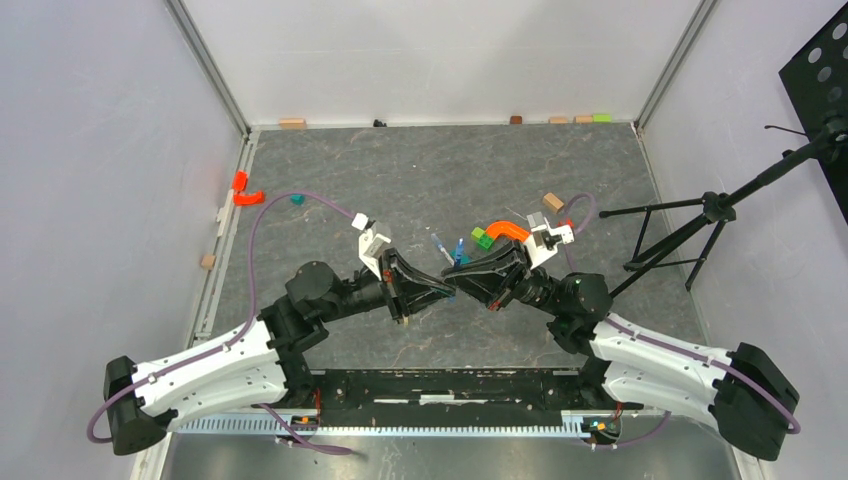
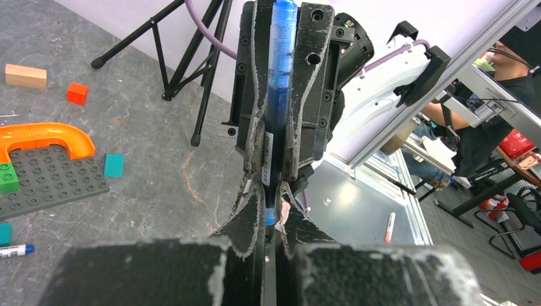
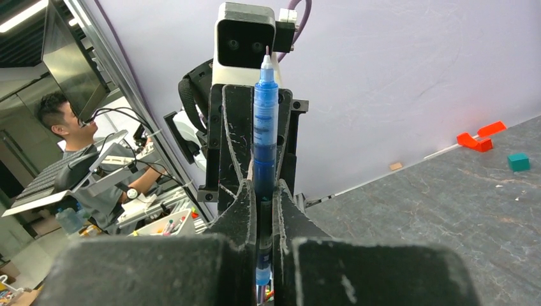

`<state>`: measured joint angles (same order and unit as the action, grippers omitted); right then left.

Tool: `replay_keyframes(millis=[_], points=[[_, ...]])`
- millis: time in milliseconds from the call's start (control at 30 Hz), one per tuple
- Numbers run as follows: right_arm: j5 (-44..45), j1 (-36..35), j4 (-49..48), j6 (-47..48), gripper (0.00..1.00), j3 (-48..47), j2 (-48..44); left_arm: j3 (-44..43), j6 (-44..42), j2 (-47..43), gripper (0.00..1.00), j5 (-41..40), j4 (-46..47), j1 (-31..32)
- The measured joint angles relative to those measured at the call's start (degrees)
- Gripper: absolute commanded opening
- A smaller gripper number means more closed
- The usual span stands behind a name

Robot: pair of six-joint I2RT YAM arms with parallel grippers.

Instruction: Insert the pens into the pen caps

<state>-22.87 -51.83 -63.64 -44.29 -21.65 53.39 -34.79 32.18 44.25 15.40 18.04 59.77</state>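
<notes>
A: How do the two hands stand?

B: The left gripper [image 2: 272, 207] is pressed together on a slim translucent blue plastic pen [image 2: 279, 83]. The right gripper [image 3: 263, 189] faces it tip to tip, and its fingers pinch the same pen.

A: Where does that pen sit against the fingers?

B: Right between both sets of fingertips, held off the grey stone-patterned tabletop [image 1: 400, 180]. In both wrist views it rises above the fingertips. Its upper end shows a bare pointed nib. Its lower end drops through the gap below the right gripper's fingers. A white printed band wraps the barrel just above the left gripper's tips.

A: And the other pen?

B: A white-barrelled pen with a blue end [image 2: 13, 250] lies flat on the table, off to the side of the left gripper that faces away from the arm bases. It is well apart from the fingers, and only one end shows at the frame edge.

A: What else is near that hand?

B: On the same side there is a dark grey studded baseplate [image 2: 57, 182]. An orange curved arch piece [image 2: 44, 135] rests at its far edge, and a green brick [image 2: 7, 177] sits on it. A teal cube [image 2: 114, 165] lies just beside the plate. Farther out are a small red cube [image 2: 77, 93] and a plain wooden block [image 2: 25, 76]. A black tripod stand [image 2: 191, 64] stands beyond them.
</notes>
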Motion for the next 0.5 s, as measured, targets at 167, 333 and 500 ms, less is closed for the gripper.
replay_keyframes(millis=[167, 333, 500], points=[[0.5, -0.3, 0.3, 0.3, 0.0, -0.2, 0.0, 0.0, -0.6, -0.2, 0.51, -0.2, -0.1, 0.0], [0.6, -1.0, 7.4, 4.1, 0.0, -2.0, -1.1, 0.3, -1.9, -2.1, 0.81, -1.8, -3.3, 0.0], [1.4, -1.0, 16.7, 9.0, 0.0, -4.3, -3.5, 0.7, -2.4, -8.9, 0.87, -4.8, -7.9, 0.0]])
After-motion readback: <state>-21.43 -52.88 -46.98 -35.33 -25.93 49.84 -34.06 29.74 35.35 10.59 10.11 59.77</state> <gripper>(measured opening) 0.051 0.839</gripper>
